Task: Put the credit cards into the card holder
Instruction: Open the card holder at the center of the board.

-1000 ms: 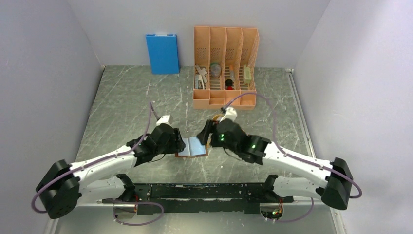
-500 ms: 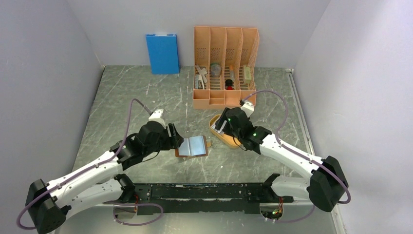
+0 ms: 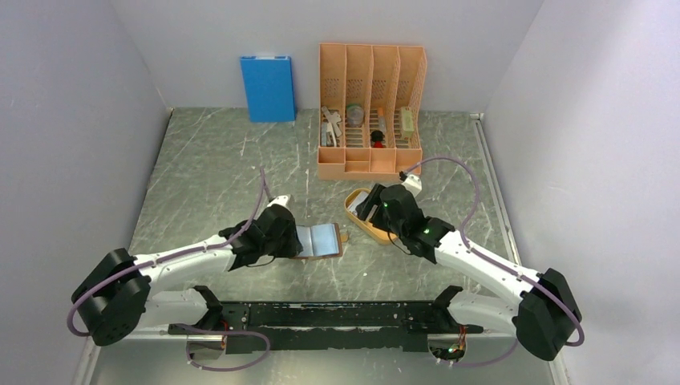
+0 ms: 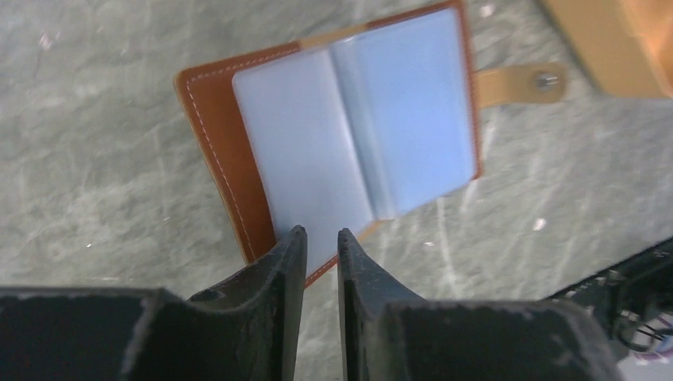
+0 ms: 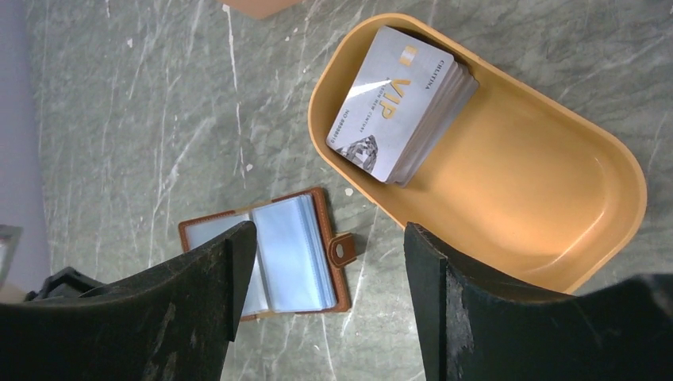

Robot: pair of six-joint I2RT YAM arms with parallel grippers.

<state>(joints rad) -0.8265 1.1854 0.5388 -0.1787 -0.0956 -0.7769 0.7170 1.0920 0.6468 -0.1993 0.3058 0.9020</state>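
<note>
The brown card holder [image 3: 319,240] lies open on the table, its bluish clear sleeves [image 4: 357,151] facing up and its snap tab [image 5: 343,251] pointing right. My left gripper [image 4: 321,232] hovers at the holder's near left edge. A narrow gap remains between its jaws and nothing is in it. A stack of silvery credit cards [image 5: 401,103] rests in one end of the orange oval tray [image 5: 516,182]. My right gripper [image 5: 327,230] hangs wide open and empty above the tray's edge, right of the holder.
A tall orange desk organizer [image 3: 370,112] with small items stands at the back, close behind the tray [image 3: 370,231]. A blue box [image 3: 267,87] leans on the back wall. White walls close in left and right.
The right gripper left the card holder and moved back right over the tray. The left gripper's jaws narrowed, and it now sits at the holder's left edge.
</note>
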